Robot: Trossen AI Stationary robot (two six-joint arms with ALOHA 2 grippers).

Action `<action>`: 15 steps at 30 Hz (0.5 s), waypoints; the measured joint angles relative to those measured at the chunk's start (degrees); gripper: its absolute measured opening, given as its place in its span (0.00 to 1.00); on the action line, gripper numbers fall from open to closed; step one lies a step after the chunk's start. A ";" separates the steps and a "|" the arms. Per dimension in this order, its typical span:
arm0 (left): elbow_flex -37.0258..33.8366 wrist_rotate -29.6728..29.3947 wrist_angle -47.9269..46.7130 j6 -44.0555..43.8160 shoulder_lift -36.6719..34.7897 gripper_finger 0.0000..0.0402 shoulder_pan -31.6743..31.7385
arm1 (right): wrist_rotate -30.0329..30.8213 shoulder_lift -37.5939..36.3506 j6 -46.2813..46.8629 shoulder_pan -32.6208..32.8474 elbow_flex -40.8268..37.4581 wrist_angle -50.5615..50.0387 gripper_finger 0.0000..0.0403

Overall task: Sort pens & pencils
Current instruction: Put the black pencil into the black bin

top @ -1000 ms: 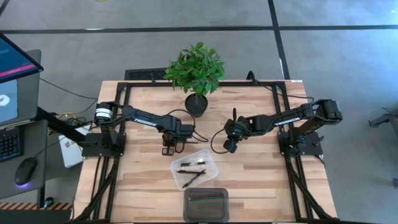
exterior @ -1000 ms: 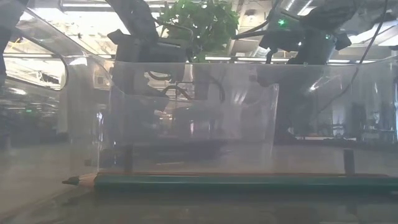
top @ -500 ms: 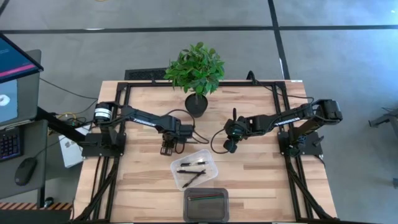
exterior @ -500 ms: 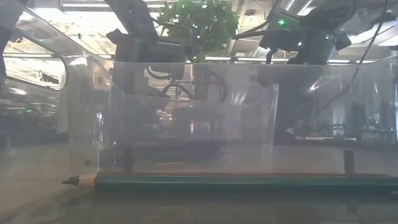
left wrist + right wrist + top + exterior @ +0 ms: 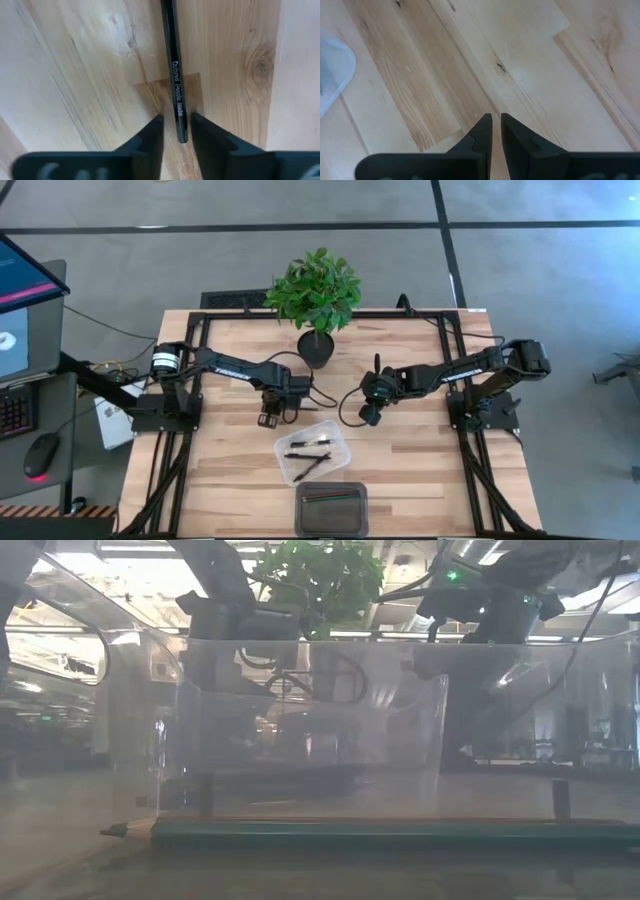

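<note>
High view: left end effector (image 5: 268,418) over the bench (image 5: 230,470), just beyond the clear tray holding pens (image 5: 309,452); right end effector (image 5: 368,416) idle mid-bench.
Left wrist view: fingers (image 5: 150,137) closing around one pencil (image 5: 175,80) near its end. Judged light, stiff, slick; a mid-shaft grip would resist pivoting.
Right wrist view: fingers (image 5: 481,131) nearly together, nothing held.

High view: overhead, straight down, whole table (image 5: 400,450). Low view: tabletop level, pressed against clear bin (image 5: 310,730), facing room. Wrist views: close, facing down at wood. High and low share potted plant (image 5: 316,292).
</note>
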 joint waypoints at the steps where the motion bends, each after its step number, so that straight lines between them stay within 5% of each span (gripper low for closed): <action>1: -0.11 0.00 0.13 0.02 -0.02 0.19 0.00 | -0.02 0.00 0.00 0.00 0.00 0.02 0.15; 6: -0.68 -0.49 1.28 -1.34 -0.17 0.03 -0.04 | 0.00 0.00 0.00 0.00 0.00 0.02 0.15; 15: -3.06 -0.71 3.26 -3.74 -0.87 0.09 -0.24 | 0.00 0.00 0.00 0.00 0.00 0.04 0.15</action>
